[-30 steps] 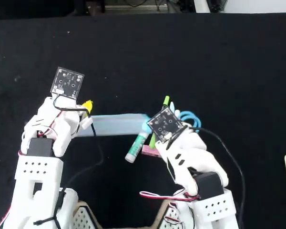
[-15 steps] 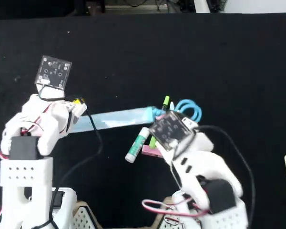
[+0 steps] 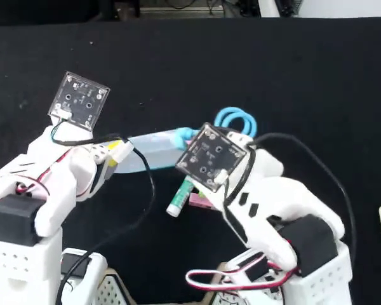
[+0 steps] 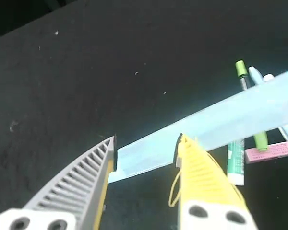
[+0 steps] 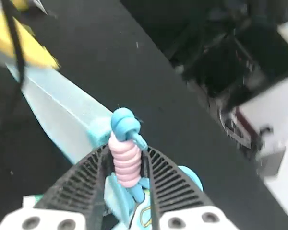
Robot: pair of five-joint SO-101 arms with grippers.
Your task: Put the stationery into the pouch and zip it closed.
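The light blue pouch [image 4: 221, 120] hangs stretched above the middle of the bench [image 3: 273, 70]. The left gripper [image 4: 146, 148] is open at one end of it. The right gripper [image 5: 126, 152] pinches tightly the pink and blue zipper pull [image 5: 126, 167] at the other end. Glue stick [image 4: 235, 160], green pen [image 4: 241, 72] and pink eraser [image 4: 271, 152] lie on the bench under the pouch
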